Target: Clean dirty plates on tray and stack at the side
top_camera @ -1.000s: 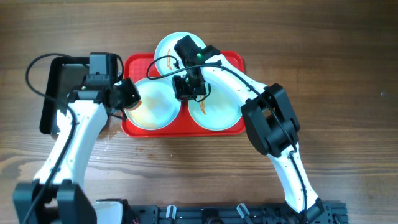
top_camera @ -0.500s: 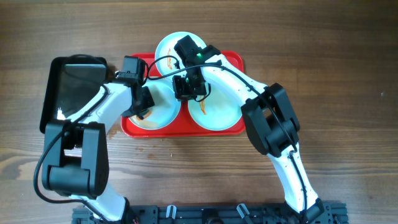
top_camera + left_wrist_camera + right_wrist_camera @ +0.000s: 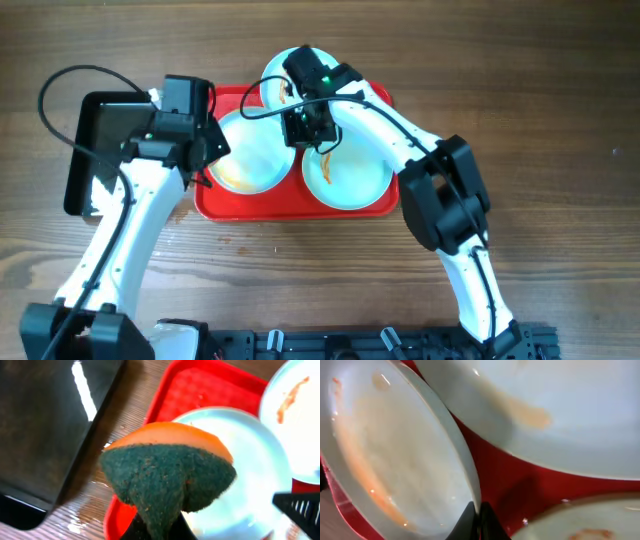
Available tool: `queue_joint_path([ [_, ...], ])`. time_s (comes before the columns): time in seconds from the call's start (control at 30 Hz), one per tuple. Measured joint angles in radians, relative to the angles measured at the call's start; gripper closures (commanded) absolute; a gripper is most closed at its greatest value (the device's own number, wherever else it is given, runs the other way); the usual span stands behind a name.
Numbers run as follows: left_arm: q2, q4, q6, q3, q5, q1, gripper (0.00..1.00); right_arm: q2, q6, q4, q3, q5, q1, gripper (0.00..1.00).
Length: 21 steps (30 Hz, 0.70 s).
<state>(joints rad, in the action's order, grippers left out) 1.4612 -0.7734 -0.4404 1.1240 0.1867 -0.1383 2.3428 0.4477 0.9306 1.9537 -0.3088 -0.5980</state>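
The red tray (image 3: 290, 208) is sitting mid-counter (image 3: 560, 120) with all three plates on it. The left plate (image 3: 255, 150) and right plate (image 3: 350, 180) are lying side by side along the near half. The far plate (image 3: 275, 75) is hanging out over the tray's back rim. The left gripper (image 3: 157, 527) is pinching a sponge (image 3: 167, 475) from above, orange back down and green scouring face bulging toward the wrist camera. It is hovering over the left edge of the tray, where the left plate's rim is meeting the red plastic. Whether the sponge is actually touching the plate, I cannot tell. Just to the left, the glossy black tray (image 3: 100, 140) is lying on the wood, apart from the red one. Now the right arm is reaching across the tray. The right gripper (image 3: 476, 517) is coming down where the three plates are crowding together, fingers pressed almost together on the thin rim of the left plate. In the right wrist view that plate is tilting up on edge. Orange-brown smears are showing across its inside face, and red tray is showing beneath it. The far plate is carrying a reddish streak, and the right plate is showing an orange line near its middle.
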Motion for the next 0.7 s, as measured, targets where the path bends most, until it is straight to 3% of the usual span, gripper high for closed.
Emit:
queue_joint_path([
  [0.23,0.012,-0.013,0.046,0.0,-0.105,0.003,0.96,-0.217,-0.066,0.007,0.005,0.137,0.025,0.96],
  [0.5,0.013,-0.023,0.08,0.0,-0.171,0.035,0.96,-0.262,-0.124,0.03,0.007,0.612,0.007,0.96],
  [0.7,0.07,-0.012,0.08,0.0,-0.175,0.035,0.96,-0.262,-0.167,-0.015,0.007,0.939,-0.125,0.96],
])
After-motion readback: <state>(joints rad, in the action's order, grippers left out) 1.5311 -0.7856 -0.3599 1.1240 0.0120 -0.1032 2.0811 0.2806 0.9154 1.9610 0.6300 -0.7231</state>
